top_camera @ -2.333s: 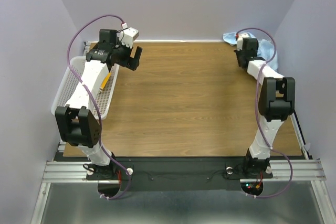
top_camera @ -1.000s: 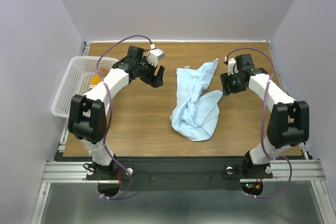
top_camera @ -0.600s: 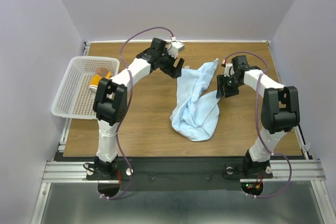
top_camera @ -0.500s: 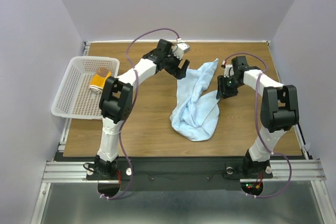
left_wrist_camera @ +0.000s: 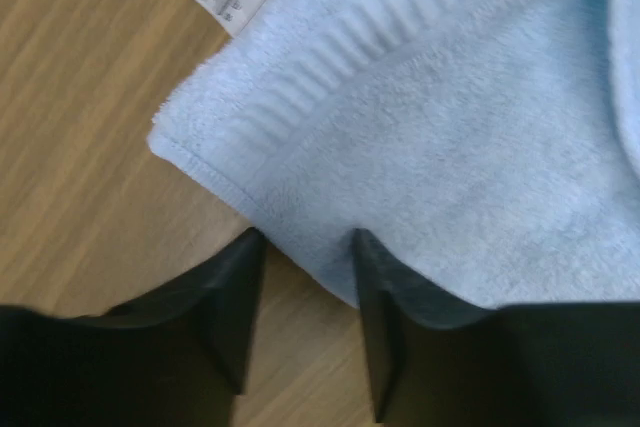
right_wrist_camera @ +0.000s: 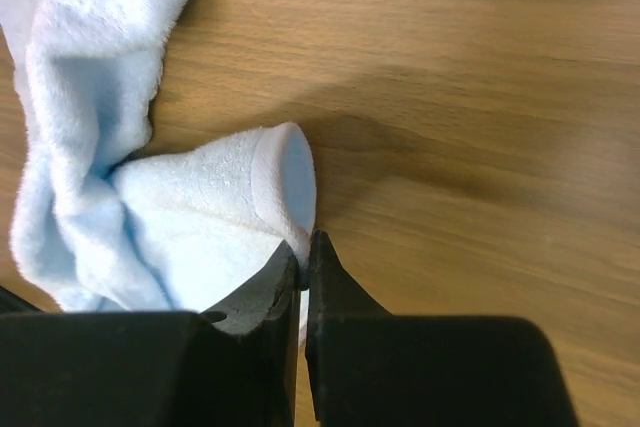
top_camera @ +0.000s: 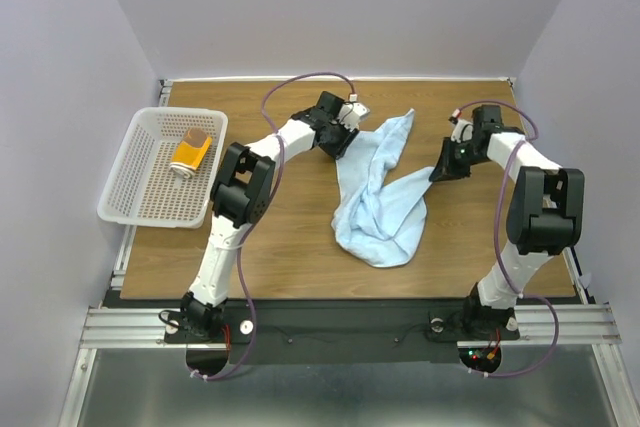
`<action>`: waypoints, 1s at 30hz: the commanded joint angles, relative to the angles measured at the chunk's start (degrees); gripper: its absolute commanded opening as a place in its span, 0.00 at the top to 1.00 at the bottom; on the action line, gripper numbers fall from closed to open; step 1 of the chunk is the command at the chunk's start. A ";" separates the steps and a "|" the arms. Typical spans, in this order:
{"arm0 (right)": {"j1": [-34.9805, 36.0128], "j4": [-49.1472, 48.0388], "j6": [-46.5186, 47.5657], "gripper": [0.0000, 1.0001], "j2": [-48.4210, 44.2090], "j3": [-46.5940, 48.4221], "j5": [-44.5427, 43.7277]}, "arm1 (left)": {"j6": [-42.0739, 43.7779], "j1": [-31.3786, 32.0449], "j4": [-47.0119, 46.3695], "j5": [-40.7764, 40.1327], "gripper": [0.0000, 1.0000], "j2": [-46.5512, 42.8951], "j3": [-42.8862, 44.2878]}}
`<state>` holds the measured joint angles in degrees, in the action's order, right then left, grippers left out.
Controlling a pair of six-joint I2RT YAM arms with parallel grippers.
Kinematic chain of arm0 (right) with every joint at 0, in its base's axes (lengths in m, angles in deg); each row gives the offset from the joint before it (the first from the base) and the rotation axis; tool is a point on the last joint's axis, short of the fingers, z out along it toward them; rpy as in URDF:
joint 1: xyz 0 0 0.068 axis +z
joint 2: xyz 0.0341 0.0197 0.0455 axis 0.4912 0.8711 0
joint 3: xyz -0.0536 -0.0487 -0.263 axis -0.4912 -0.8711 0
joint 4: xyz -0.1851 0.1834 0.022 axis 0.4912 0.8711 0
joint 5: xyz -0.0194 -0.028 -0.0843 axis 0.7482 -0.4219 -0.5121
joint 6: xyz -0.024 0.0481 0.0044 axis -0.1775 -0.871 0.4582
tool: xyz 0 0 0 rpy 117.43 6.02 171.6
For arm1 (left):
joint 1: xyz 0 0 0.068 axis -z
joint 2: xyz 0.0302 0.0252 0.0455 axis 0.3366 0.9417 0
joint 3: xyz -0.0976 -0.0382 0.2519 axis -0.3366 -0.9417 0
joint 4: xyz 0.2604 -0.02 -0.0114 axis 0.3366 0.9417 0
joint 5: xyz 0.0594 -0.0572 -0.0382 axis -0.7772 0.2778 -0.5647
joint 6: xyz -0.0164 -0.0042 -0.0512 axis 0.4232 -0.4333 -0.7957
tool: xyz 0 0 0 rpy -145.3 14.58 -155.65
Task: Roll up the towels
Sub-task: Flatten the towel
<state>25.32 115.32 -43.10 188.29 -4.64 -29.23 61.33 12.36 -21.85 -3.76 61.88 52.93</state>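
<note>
My right hand (right_wrist_camera: 303,250) has just clenched a corner of the blue towel (top_camera: 385,209) while my left hand (left_wrist_camera: 305,242), still parted, straddles another, so spreading can begin.

basket (top_camera: 150,195) well left of towel (top_camera: 385,212)

Left fingers (left_wrist_camera: 232,292) have reached the 11 o'clock corner of the blue towel (top_camera: 385,209). Right fingers (right_wrist_camera: 335,299) have pinched its 2 o'clock fold.

Overhead plus wrist close-ups on towel (top_camera: 385,215)
</note>
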 commanded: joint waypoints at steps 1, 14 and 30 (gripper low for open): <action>-3.80 0.60 -0.35 0.99 -6.02 2.36 2.23 | 4.68 -0.39 4.01 -3.72 0.70 -9.09 -8.57; -11.28 4.29 3.52 1.00 -8.67 4.83 -0.41 | 7.42 -0.56 18.34 2.85 0.69 -38.46 -41.66; -11.72 4.47 1.41 0.99 -7.00 7.64 3.81 | -21.04 -19.29 2.36 16.14 0.35 -35.32 -19.52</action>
<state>14.11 119.95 -41.33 182.02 0.41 -27.33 51.02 -7.20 -15.46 9.51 22.10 32.08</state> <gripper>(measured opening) 0.055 0.648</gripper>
